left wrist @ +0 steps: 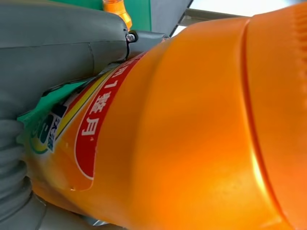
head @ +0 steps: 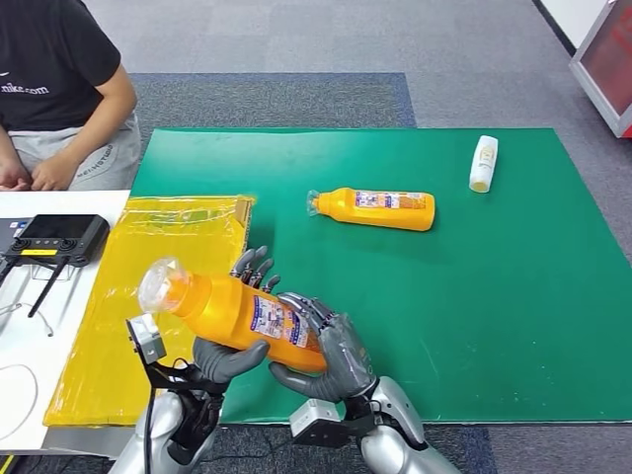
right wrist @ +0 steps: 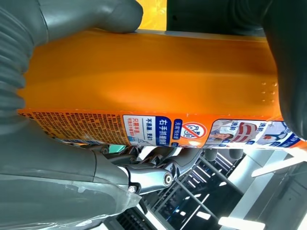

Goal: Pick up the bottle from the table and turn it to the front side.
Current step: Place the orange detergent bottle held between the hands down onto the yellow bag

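Note:
An orange bottle [head: 231, 311] with a clear cap and a printed label is lifted above the near edge of the green mat [head: 477, 296], lying sideways with its cap toward the left. My left hand [head: 223, 346] is open under its middle, thumb across the front and fingers behind. My right hand [head: 332, 355] grips its base end. The bottle's orange body [left wrist: 203, 129] with a red label sits against the left hand's grey palm. In the right wrist view the bottle [right wrist: 152, 81] shows a blue and white label strip.
A second orange bottle [head: 376, 209] lies on its side mid-mat. A small white bottle [head: 484, 163] lies at the far right. A yellow plastic bag [head: 149, 296] lies left of the mat, and a black controller [head: 52, 239] sits on the white table. A person sits at the far left.

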Tool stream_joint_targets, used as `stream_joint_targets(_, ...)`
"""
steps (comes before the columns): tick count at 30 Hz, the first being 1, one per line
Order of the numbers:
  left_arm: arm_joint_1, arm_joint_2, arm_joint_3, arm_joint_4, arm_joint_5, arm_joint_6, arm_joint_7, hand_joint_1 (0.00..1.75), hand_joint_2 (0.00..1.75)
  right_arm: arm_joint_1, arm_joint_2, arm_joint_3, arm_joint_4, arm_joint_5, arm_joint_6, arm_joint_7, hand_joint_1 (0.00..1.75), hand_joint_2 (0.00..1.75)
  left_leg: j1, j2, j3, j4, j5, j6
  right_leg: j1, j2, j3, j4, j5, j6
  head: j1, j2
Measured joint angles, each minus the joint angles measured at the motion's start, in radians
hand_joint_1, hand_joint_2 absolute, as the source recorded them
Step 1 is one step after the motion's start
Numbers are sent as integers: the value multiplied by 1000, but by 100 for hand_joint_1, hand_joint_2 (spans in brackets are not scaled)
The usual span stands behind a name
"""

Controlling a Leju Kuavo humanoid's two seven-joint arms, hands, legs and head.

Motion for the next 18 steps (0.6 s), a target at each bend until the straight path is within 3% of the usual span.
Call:
stream_joint_targets(3, -3, 7, -3, 0, -6, -1, -2, 5, 175, 0, 0, 0, 0, -1, -1, -1, 175, 175, 0, 0, 0, 0, 0, 0, 0, 0, 0, 0, 0, 0, 0, 0)
stream_joint_targets(7, -5, 11, -3, 0, -8, 5, -3, 168, 175, 0, 0, 0, 1, 2, -6, -3, 175, 175, 0, 0, 0, 0, 0, 0, 0, 0, 0, 0, 0, 0, 0, 0)
stream_joint_targets(11, -6, 11, -4, 0, -7, 21, -5, 175, 175, 0, 0, 0, 4, 6, -14, -3, 175, 175, 0, 0, 0, 0, 0, 0, 0, 0, 0, 0, 0, 0, 0, 0)
stream_joint_targets(12, -6, 11, -4, 0, -10, 26, -9, 175, 175, 0, 0, 0, 5, 6, -15, -3, 150, 175, 0, 0, 0, 0, 0, 0, 0, 0, 0, 0, 0, 0, 0, 0)
stream_joint_targets(15, -6, 10, -4, 0, -27, 46, -22, 175, 175, 0, 1, 0, 7, 3, -18, -1, 24, 175, 0, 0, 0, 0, 0, 0, 0, 0, 0, 0, 0, 0, 0, 0)
stream_joint_targets(16, -5, 10, -4, 0, -34, 54, -26, 175, 175, 0, 1, -1, 7, 0, -19, 1, 5, 175, 0, 0, 0, 0, 0, 0, 0, 0, 0, 0, 0, 0, 0, 0)
stream_joint_targets(18, -4, 9, -4, 0, -48, 71, -32, 175, 175, 0, 3, -5, 8, -5, -23, 6, 0, 175, 0, 0, 0, 0, 0, 0, 0, 0, 0, 0, 0, 0, 0, 0)
